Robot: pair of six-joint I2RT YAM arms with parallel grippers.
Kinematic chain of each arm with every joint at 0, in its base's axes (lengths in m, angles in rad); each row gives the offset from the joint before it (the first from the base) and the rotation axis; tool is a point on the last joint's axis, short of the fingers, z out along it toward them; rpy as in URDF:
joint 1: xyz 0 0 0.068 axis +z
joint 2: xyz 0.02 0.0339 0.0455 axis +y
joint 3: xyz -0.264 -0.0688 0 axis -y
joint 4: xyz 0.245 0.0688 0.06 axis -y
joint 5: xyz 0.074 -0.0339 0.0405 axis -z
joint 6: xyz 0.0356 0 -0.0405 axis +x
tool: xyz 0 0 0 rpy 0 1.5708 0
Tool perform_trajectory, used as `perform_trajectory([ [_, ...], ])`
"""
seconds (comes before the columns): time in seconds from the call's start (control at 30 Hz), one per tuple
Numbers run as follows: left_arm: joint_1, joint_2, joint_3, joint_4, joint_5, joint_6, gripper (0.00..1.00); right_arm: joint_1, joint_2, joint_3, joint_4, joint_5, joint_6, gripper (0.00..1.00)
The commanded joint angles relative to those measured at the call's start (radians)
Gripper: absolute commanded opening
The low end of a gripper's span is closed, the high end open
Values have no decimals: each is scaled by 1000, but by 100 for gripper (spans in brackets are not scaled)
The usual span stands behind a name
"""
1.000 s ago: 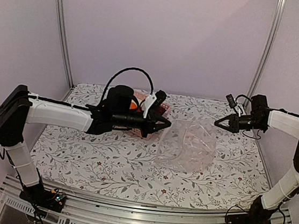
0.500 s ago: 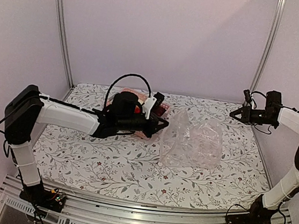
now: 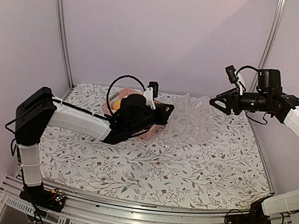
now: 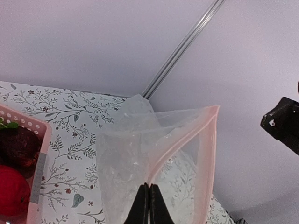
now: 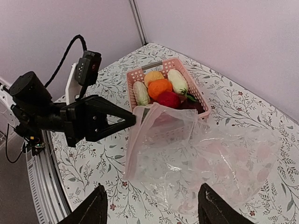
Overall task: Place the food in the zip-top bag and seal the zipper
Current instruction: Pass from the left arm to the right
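I see a pink basket (image 5: 136, 74) standing on the floral cloth (image 3: 186, 165), toward the far side and left of centre. Two metal posts (image 3: 61, 31) rise at the far corners against plain lilac walls (image 3: 164, 32). A slotted metal rail (image 3: 126, 217) runs along the near edge.

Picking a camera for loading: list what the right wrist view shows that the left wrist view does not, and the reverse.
Right wrist only: the whole pink basket holding the orange and beige pieces, plus the left gripper seen from outside at the zip-top bag mouth. Left wrist only: that gripper's shut tips pinching the bag's pink-tinted zipper edge, close up. Both: bag, basket, red fruit, floral table cover.
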Motion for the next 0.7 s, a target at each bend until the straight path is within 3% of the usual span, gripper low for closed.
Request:
perform_trajectory([
  [0.0,-39,76,56,127,-181,-141,0,79,60,62,-99,149,-54,66],
  [0.13,-57,124,94,215,-235,-213,0,147,113,97,-105,204,-50,67],
  [0.37,-91,147,139,236,-275,-196,0,222,160,100,-62,478,-30,68],
  [0.67,-101,151,141,249,-249,-189,0,222,235,95,-14,482,-20,45],
])
